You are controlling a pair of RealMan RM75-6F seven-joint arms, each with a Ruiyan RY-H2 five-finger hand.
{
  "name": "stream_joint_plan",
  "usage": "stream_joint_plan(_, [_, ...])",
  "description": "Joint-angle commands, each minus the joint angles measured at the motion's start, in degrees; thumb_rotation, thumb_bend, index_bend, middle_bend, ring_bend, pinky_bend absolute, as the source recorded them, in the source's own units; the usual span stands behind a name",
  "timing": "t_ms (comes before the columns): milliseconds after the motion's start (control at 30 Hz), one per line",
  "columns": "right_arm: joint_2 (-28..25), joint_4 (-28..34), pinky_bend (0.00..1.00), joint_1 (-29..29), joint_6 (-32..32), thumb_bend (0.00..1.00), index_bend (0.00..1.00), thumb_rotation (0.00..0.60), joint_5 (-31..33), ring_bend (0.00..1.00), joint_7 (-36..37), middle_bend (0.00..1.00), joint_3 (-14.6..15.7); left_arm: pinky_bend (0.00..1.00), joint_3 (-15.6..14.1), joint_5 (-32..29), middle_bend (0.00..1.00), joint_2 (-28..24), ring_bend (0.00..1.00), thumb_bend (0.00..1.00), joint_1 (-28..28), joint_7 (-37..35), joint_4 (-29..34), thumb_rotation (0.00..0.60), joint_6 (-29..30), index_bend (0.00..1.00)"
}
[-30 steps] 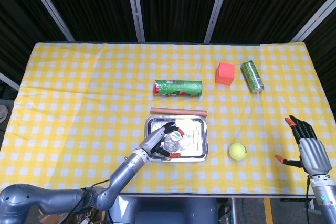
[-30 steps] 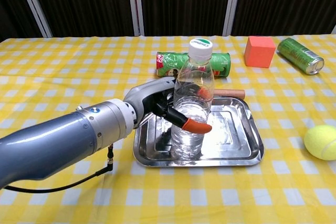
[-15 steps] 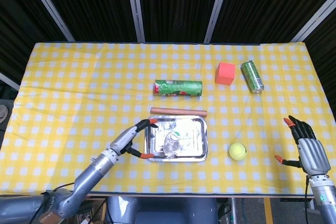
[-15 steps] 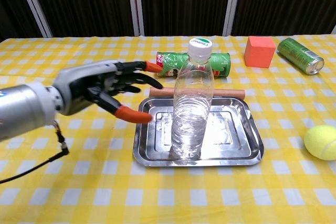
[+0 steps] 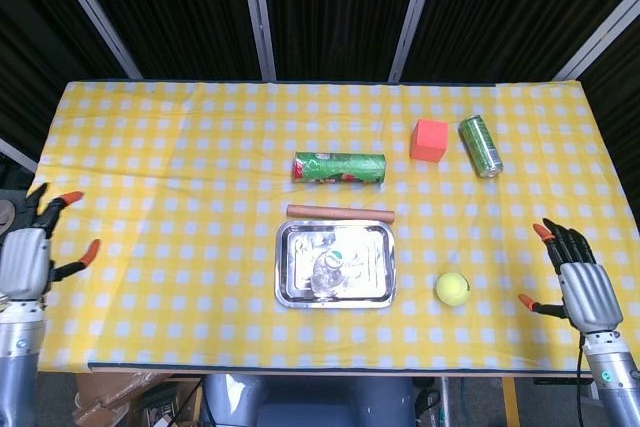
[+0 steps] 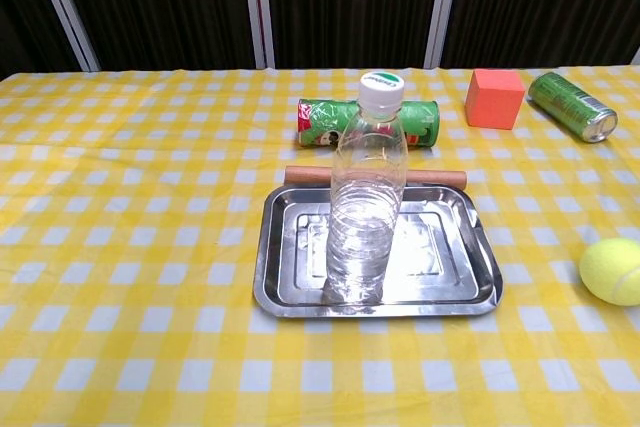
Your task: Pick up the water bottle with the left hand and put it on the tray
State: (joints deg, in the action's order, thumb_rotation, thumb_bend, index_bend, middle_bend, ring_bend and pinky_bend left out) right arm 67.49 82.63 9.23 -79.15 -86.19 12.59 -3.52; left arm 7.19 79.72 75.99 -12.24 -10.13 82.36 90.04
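The clear water bottle (image 6: 367, 202) with a white cap stands upright on the steel tray (image 6: 470, 272); the head view shows the bottle (image 5: 331, 267) from above inside the tray (image 5: 295, 292). Nothing touches it. My left hand (image 5: 28, 247) is at the table's far left edge, fingers spread and holding nothing. At the right edge my right hand (image 5: 583, 287) is open too, well away from the tray. Neither hand shows in the chest view.
Behind the tray lies a wooden stick (image 5: 340, 212), and further back a green snack tube (image 5: 339, 166) on its side. An orange cube (image 5: 429, 140) and a green can (image 5: 480, 145) sit at the back right. A tennis ball (image 5: 452, 289) rests right of the tray.
My left hand has let go of the bottle and drawn back from the tray to the table's left edge. The bottle stays upright on the tray. The right hand barely moved.
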Motion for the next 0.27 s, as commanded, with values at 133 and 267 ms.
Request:
stream_joint_plan(133, [2.48, -1.57, 0.00, 0.16, -2.08, 0.05, 0.01, 0.600, 0.24, 0.00, -5.84, 0.00, -1.17, 0.00, -0.98, -1.28, 0.20, 0.12, 0.00, 0.34, 6.16, 3.80, -9.32, 0.600, 3.92, 0.21])
stream_joint_plan(267, [2.76, -1.68, 0.00, 0.05, -2.41, 0.05, 0.01, 0.600, 0.42, 0.00, -6.11, 0.00, -1.33, 0.00, -1.80, 0.40, 0.20, -1.02, 0.00, 0.34, 6.58, 4.39, -6.86, 0.600, 4.05, 0.21])
